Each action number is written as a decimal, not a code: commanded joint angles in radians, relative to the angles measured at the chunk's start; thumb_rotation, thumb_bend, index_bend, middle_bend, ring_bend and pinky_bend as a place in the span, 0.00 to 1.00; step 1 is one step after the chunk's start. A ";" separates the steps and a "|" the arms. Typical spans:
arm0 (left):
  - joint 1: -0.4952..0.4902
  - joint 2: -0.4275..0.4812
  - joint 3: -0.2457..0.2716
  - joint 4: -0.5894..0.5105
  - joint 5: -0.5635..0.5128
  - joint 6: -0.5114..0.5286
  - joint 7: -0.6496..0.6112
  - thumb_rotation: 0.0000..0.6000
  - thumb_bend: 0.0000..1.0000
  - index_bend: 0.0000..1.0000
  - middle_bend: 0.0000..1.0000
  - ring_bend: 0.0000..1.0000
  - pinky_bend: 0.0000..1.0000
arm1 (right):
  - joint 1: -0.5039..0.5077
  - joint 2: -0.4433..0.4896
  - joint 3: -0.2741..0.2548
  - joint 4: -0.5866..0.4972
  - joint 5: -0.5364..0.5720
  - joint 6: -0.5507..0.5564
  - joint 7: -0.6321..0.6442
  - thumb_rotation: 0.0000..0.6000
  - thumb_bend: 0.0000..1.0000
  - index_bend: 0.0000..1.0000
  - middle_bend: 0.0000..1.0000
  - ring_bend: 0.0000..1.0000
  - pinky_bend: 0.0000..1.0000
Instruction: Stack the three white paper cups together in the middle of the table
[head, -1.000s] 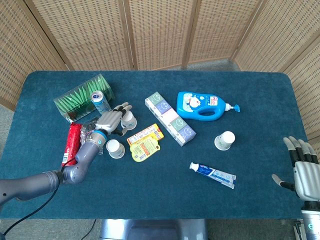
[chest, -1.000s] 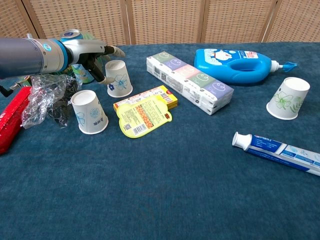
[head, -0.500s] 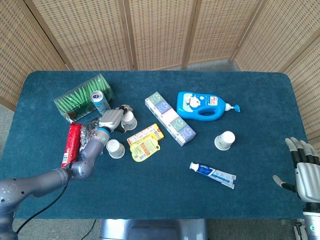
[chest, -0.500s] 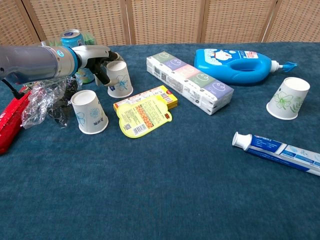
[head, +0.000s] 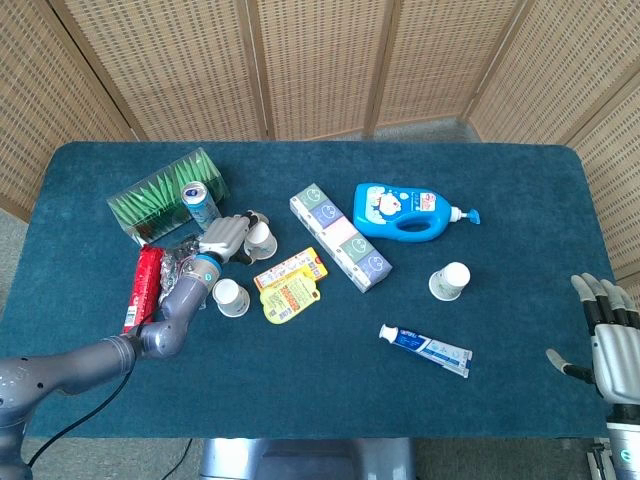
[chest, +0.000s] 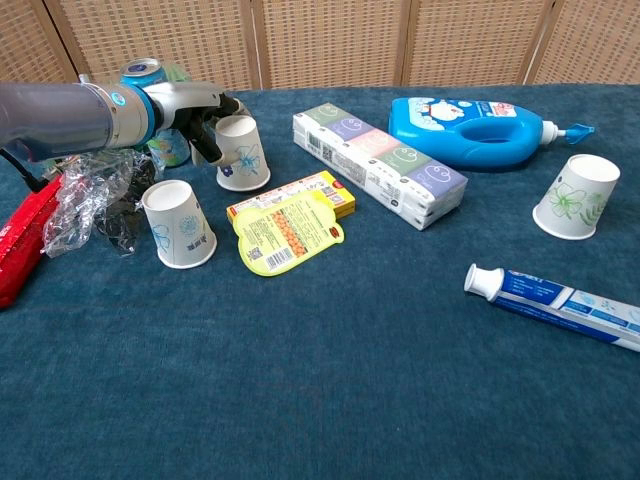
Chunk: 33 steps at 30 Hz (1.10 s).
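Since a second ago the left robot hand (chest: 205, 118) has drawn in from an open reach and closed its fingers on the far cup (chest: 241, 153), which now leans slightly toward two o'clock rather than standing square. The grip looks made, though the chest view hides the contact side, so I judge it probable. That puts the first pick underway; nothing is stacked yet. The near cup (chest: 180, 224) sits unmoved at seven o'clock of the held one, beside the crumpled plastic wrap (chest: 90, 200). The third cup (chest: 576, 197) stands well apart at three o'clock. The right robot hand (head: 610, 335) has barely shifted, fingers spread and empty.
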 joint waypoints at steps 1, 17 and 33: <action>0.015 0.036 -0.009 -0.048 0.022 0.016 -0.017 1.00 0.52 0.24 0.21 0.26 0.52 | 0.001 0.000 0.000 -0.001 0.000 -0.001 -0.001 1.00 0.15 0.00 0.00 0.00 0.11; 0.133 0.337 -0.038 -0.423 0.201 0.067 -0.154 1.00 0.52 0.24 0.21 0.26 0.52 | 0.020 -0.010 0.003 -0.024 0.002 -0.022 -0.044 1.00 0.15 0.00 0.00 0.00 0.12; 0.211 0.537 0.010 -0.620 0.359 -0.013 -0.292 1.00 0.52 0.24 0.21 0.26 0.52 | 0.025 -0.018 0.000 -0.036 0.002 -0.027 -0.064 1.00 0.15 0.00 0.00 0.00 0.11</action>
